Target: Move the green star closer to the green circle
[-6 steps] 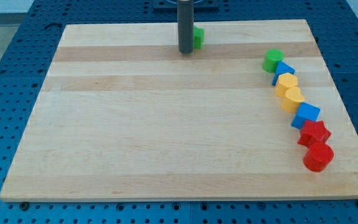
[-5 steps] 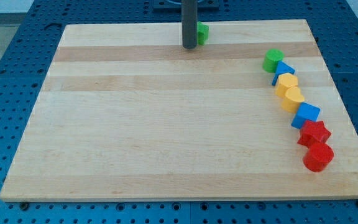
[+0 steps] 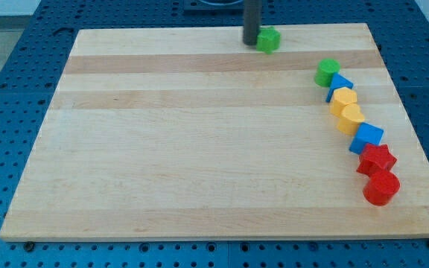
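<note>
- While the rod is pressing in from the view's left, my tip (image 3: 252,42) is sitting right against the green star (image 3: 269,39) — touching, as far as I can tell — up by the board's (image 3: 162,149) top edge.
- No pincer is figuring here: it is a bare rod, holding nothing, only nudging.
- Off toward the view's right, the green circle (image 3: 327,72) is heading a curved row: blue block (image 3: 340,83), two yellow ones (image 3: 347,109), another blue (image 3: 367,137), red star (image 3: 377,159), red circle (image 3: 382,187).
- I am judging the star light, stiff and quick to slide on smooth wood — its points may be letting it spin off a push, so meeting its upper-left side squarely looks best.
- Its outline is reading small and blurry; the rod's top is running out of view.
</note>
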